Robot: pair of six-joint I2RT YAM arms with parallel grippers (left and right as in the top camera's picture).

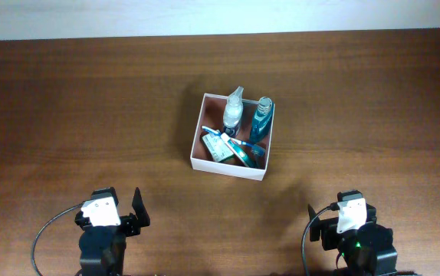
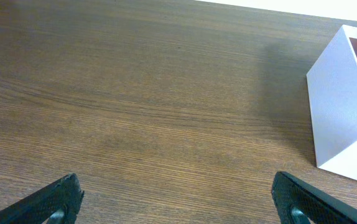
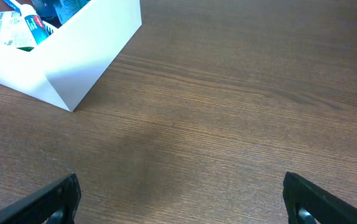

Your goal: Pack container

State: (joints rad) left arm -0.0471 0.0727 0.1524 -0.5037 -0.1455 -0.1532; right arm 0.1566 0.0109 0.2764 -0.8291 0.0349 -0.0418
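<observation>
Tabletop (image 1: 67,100): dark brown, with fine wood grain running left to right. Band (image 1: 205,15) beyond its far edge: white. Container (image 1: 226,170): white walls, pinkish-brown inside. Left bottle (image 1: 232,113): whitish, grey top. Right bottle (image 1: 261,123): teal-blue. Toothbrush (image 1: 241,142): blue and white. Tube (image 3: 4,30): white with green print. Left claw (image 2: 177,200) and right claw (image 3: 181,199): black.
</observation>
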